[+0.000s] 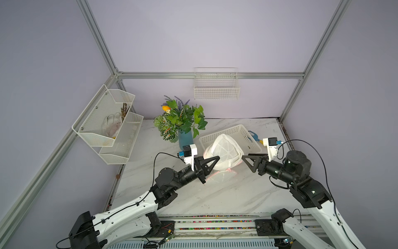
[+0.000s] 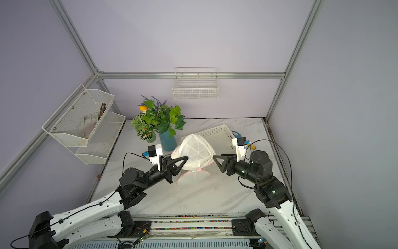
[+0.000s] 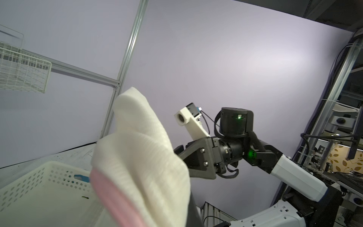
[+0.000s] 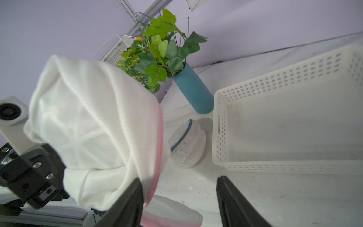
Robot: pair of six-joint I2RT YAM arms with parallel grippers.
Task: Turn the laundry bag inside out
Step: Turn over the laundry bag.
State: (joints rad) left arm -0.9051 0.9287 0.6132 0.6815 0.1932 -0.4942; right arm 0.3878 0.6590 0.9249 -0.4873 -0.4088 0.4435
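Note:
The laundry bag [image 1: 224, 149] is white mesh with a pink trim and is lifted above the marble table in both top views [image 2: 195, 151]. My left gripper [image 1: 217, 158] is shut on its near left side; in the left wrist view the bag [image 3: 141, 157] hides the jaws. A pink-rimmed flap [image 1: 221, 175] of the bag hangs in the air beneath. My right gripper [image 4: 176, 198] is open just right of the bag [image 4: 94, 127], and the pink edge [image 4: 159, 153] brushes the inner face of one finger [image 4: 127, 204]. Nothing sits between its jaws.
A white perforated basket [image 1: 231, 129] stands right behind the bag. A plant in a teal vase [image 1: 185, 139] is to the left. A second small mesh bag with a blue zipper [image 4: 186, 145] lies by the vase. Wire racks [image 1: 107, 125] [image 1: 216, 88] hang on the walls.

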